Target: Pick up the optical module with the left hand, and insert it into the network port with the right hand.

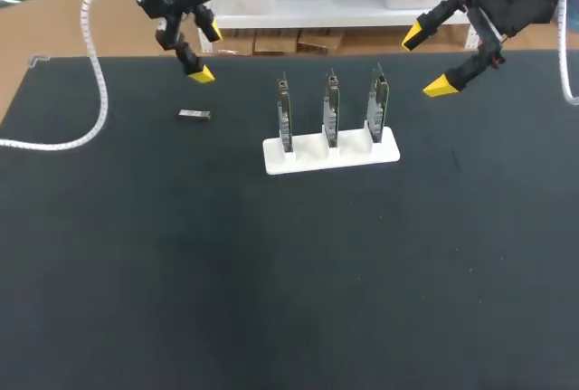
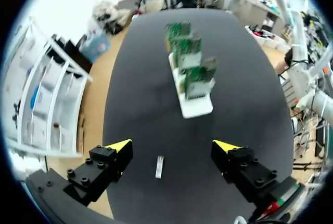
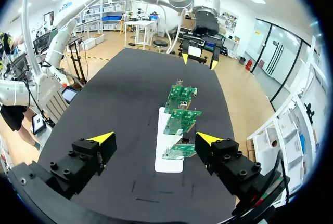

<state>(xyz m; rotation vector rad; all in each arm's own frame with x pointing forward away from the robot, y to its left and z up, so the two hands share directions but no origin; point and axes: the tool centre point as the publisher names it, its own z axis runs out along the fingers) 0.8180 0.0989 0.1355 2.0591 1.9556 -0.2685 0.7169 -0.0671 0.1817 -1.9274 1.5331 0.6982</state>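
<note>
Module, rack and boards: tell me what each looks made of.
Module: probably metal, judging by its grey, faintly shiny shell.
Rack: likely plastic, plain matte white.
Boards: green circuit-board laminate, with small components showing.

Bare surface (image 1: 271, 272) lies all round the optical module (image 1: 194, 115), so my left claw (image 1: 205, 53), fingers spread over it, has room on every side. The white stand (image 1: 330, 153) with three upright boards (image 1: 331, 105) blocks the middle, near my right claw (image 1: 426, 62)
</note>
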